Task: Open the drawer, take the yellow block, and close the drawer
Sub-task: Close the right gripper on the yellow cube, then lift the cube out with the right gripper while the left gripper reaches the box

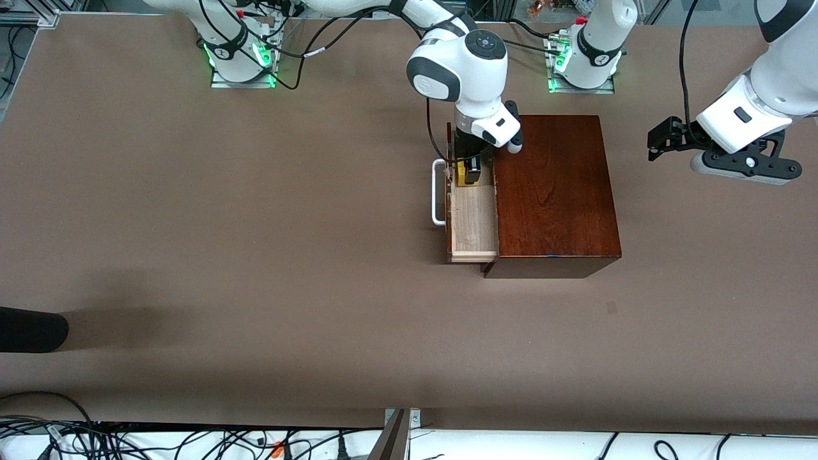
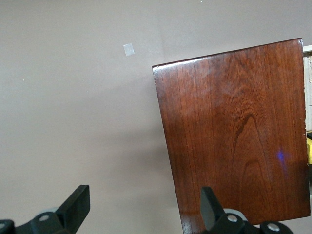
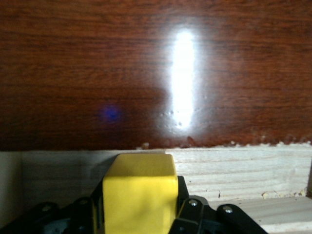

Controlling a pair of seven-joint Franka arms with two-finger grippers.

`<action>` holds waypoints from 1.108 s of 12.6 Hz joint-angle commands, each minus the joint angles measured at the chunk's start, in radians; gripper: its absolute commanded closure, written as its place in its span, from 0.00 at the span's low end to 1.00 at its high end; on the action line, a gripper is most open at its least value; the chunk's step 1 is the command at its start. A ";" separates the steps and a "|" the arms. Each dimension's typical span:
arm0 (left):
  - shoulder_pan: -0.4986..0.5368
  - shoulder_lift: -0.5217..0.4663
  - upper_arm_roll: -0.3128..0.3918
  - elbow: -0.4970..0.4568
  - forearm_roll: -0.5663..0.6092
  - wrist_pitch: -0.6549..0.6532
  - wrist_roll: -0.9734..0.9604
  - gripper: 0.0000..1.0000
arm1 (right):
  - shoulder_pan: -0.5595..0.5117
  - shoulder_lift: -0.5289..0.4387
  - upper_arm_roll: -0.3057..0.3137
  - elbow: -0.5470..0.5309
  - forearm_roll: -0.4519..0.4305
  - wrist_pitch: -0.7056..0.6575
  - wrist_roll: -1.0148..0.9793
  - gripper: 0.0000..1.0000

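Right pincer (image 1: 468,174) down inside the open drawer (image 1: 473,220), pinching the yellow block (image 3: 140,192) at the drawer's end farther from the front camera. Best lifted straight up, grip kept firm, clear of the drawer walls and the wooden box (image 1: 555,191) before any sideways travel. Left pincer (image 2: 144,207) spread, empty, waiting over the tabletop (image 1: 255,243) past the box. No brand, label or readable writing anywhere.

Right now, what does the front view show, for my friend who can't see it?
The right gripper is shut on the yellow block inside the open drawer of a dark wooden box. The left gripper waits open in the air past the box.
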 commanded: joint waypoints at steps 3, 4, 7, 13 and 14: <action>-0.004 0.001 0.006 0.005 -0.018 -0.002 0.021 0.00 | -0.003 -0.007 0.007 0.133 0.033 -0.177 0.045 0.81; -0.004 0.001 0.007 0.005 -0.018 -0.002 0.021 0.00 | -0.007 -0.009 0.009 0.156 0.046 -0.217 0.047 0.82; -0.004 0.001 0.006 0.005 -0.018 -0.002 0.021 0.00 | -0.050 -0.076 0.001 0.170 0.131 -0.270 0.073 0.84; -0.004 0.001 0.007 0.007 -0.018 -0.003 0.023 0.00 | -0.284 -0.200 -0.003 0.166 0.190 -0.348 0.068 0.83; -0.004 0.001 0.006 0.007 -0.018 -0.008 0.021 0.00 | -0.337 -0.222 -0.003 0.164 0.208 -0.386 0.067 0.83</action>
